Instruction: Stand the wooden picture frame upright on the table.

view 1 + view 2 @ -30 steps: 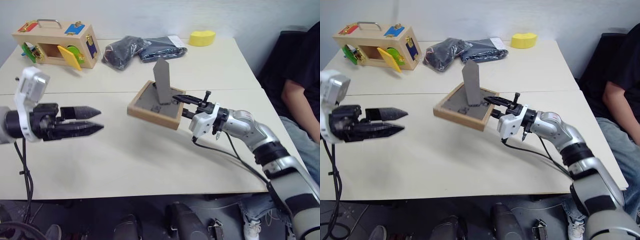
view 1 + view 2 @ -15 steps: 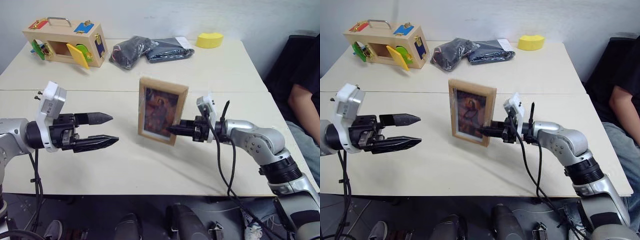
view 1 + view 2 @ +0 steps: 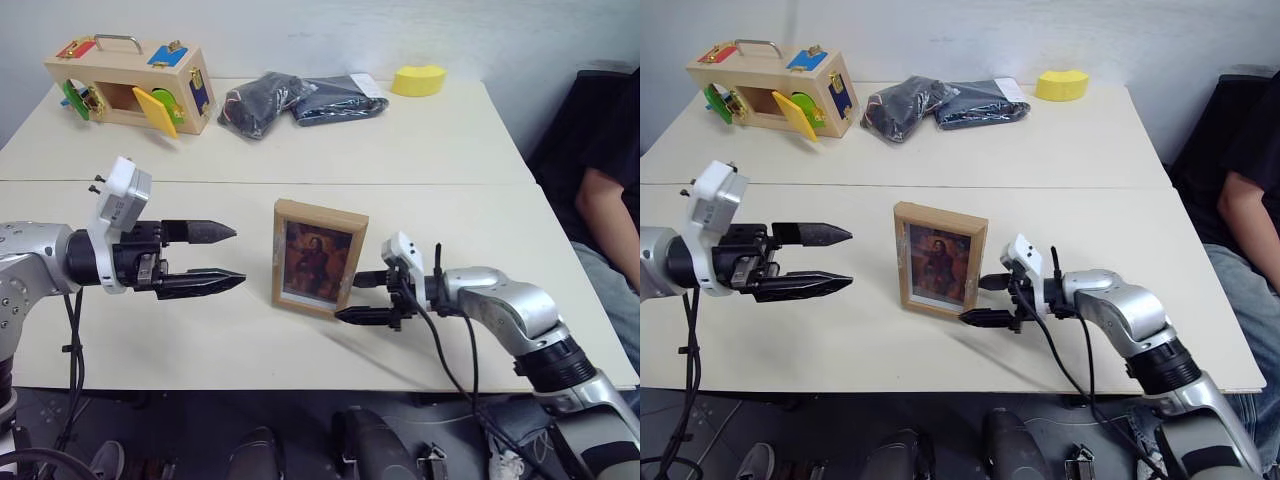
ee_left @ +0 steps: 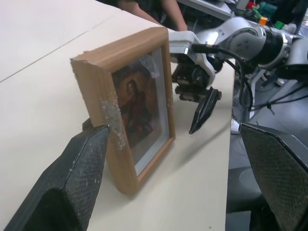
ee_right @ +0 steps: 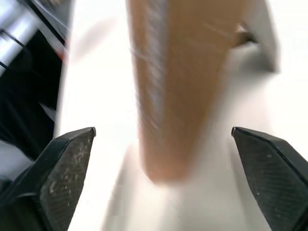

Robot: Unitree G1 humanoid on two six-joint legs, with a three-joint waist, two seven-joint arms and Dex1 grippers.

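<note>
The frame (image 3: 314,257) stood upright on the surface (image 3: 450,150), near its front edge and just in front of the seam, with its portrait side facing the robot. The right claw (image 3: 366,296) sat just to the frame's right, its two black fingers spread apart, one above the other, with tips close to the frame's right edge but not gripping it; it was released. In the right wrist view the frame's wooden edge (image 5: 178,86) rose between the spread fingers, clear of both. The left claw (image 3: 220,257) hung over the surface well to the left of the frame, released too, its fingers parted and pointing toward the frame. At the far side lay a wooden latch box (image 3: 130,85), dark bags (image 3: 295,98) and a yellow sponge (image 3: 418,79). A person (image 3: 605,170) sat at the right.
</note>
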